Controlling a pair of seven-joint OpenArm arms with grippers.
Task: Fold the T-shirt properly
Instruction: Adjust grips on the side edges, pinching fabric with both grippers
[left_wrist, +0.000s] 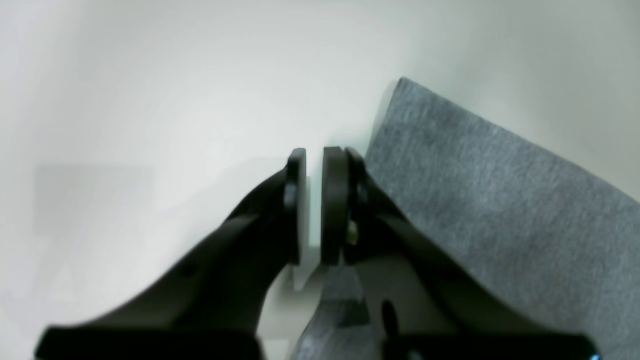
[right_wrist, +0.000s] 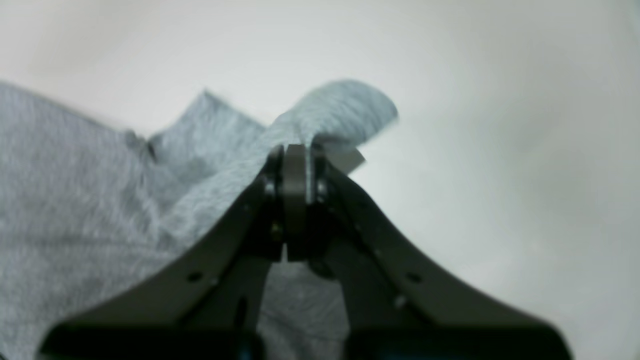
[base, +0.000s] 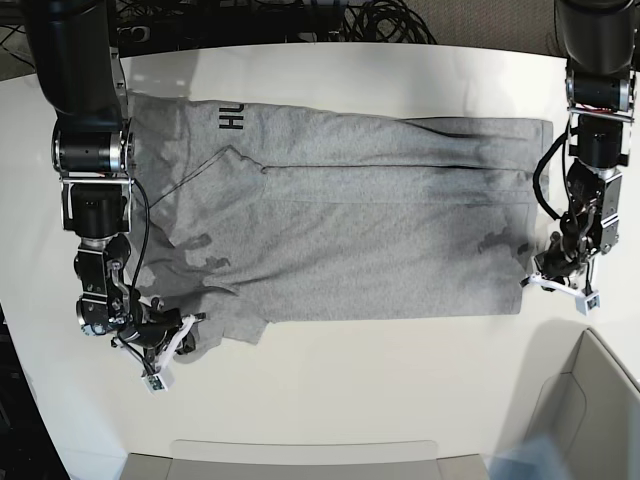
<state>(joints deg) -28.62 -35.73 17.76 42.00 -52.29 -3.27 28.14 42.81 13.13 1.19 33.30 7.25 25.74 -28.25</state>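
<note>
The heather-grey T-shirt (base: 350, 230) lies spread across the white table (base: 400, 370), partly folded lengthwise, with black lettering (base: 231, 118) showing at its far left. My right gripper (base: 175, 335) is at the shirt's near left corner. In the right wrist view it (right_wrist: 298, 150) is shut on a raised fold of the fabric (right_wrist: 340, 105). My left gripper (base: 560, 285) is at the shirt's near right corner. In the left wrist view it (left_wrist: 312, 155) stands just beside the shirt's edge (left_wrist: 500, 200), jaws a narrow gap apart with nothing between them.
A grey bin (base: 590, 410) stands at the near right off the table corner. A pale tray edge (base: 300, 460) runs along the front. Black cables (base: 300, 20) lie behind the table's far edge.
</note>
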